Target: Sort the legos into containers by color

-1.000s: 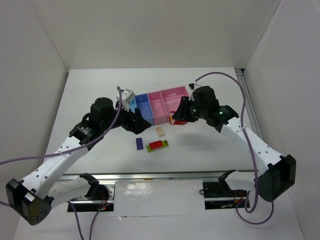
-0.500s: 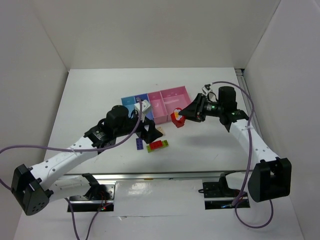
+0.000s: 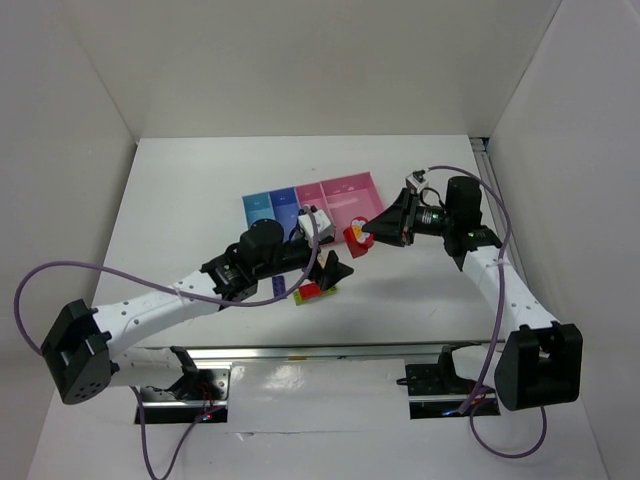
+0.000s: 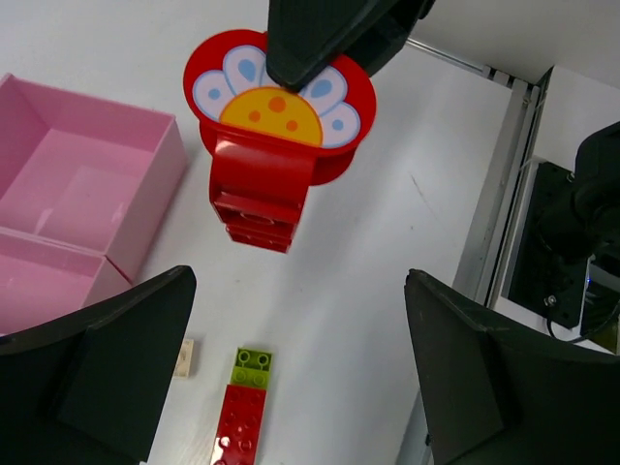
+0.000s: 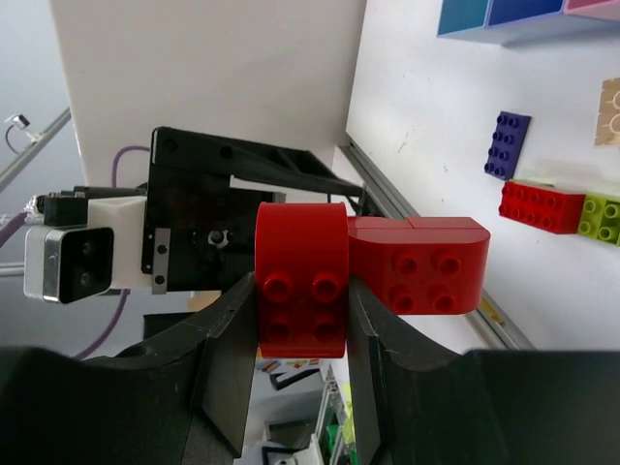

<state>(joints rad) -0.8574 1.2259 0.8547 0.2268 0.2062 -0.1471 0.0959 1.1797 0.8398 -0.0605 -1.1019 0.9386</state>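
Overhead, the containers (image 3: pixel 300 200) sat as one joined row near the middle of the table (image 3: pixel 190 190): light blue tray (image 3: pixel 256 210) on the left, then darker blue tray (image 3: pixel 284 203), pink tray (image 3: pixel 312 194) and the wider pink tray (image 3: pixel 352 190). From above, their contents were too small to make out. The left wrist view showed only smooth pink floor in the two pink compartments it caught.

The right gripper (image 3: pixel 368 232) was clamped on the red stepped piece (image 3: pixel 354 238), its fingers hugging the block from both sides. The piece hung in the air just beside the near right corner of the wider pink tray, its flower face turned toward the left wrist camera. The left gripper (image 3: pixel 333 270) hovered close by with its jaws spread wide.

Below it on the table, a red brick (image 4: pixel 237 431) and a lime brick (image 4: pixel 253 366) lay touching end to end. A beige brick (image 4: pixel 184 356) lay just beside them toward the trays. A purple brick (image 5: pixel 507 145) lay a little apart on the far side from the right arm.

White table stretched from the trays to the back wall (image 3: pixel 300 70), and on to the left wall. To the right, bare surface ran from the held piece to the rail (image 4: pixel 499 184) along the table's edge.
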